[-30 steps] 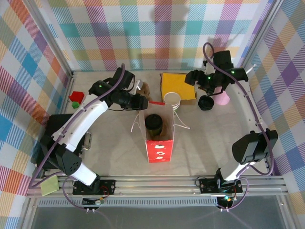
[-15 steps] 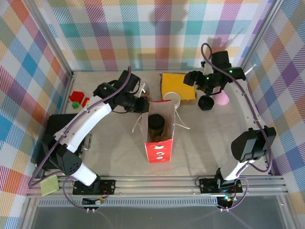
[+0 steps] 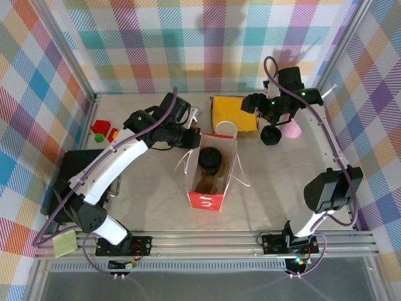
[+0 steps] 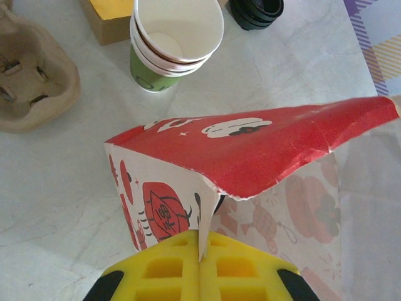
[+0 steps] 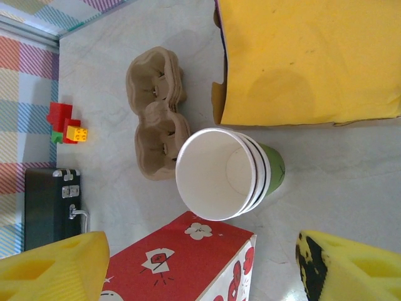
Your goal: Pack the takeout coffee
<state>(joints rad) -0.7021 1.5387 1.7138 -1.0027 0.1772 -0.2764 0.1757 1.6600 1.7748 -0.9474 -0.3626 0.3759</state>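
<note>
Left gripper (image 4: 200, 271) is clamped on the rear-left top edge of the red paper bag (image 3: 212, 172). In the wrist view the bag wall is pinched between the two yellow fingers (image 4: 164, 271), jaws almost together. Bag stands upright mid-table with its mouth open and thin white handles flopped out to either side. Coffee cup (image 3: 210, 158) sits inside the bag toward the back, seen from above as a dark round. Something brown lies in the bag just in front of it; can't tell what.

Right gripper (image 5: 203, 257) hangs at the far right with its fingers spread wide, holding nothing. It is close by a stack of black lids (image 3: 270, 135), and a pink cup (image 3: 292, 129) stands just right of the lids.

A stack of nested cups (image 5: 225, 172) with green bodies stands just behind the bag, between it and the yellow box (image 5: 307, 56). It is near the bag's back wall; whether they touch, can't tell. A cardboard cup carrier (image 5: 156, 113) lies left of the stack, by the left arm's wrist.

Small red, green and yellow toy blocks (image 5: 66, 125) sit near the left wall. A black case (image 3: 66, 188) lies on the left side of the table, well apart from the bag. A pale green pad (image 3: 64, 244) rests at the near-left corner by the rail.
</note>
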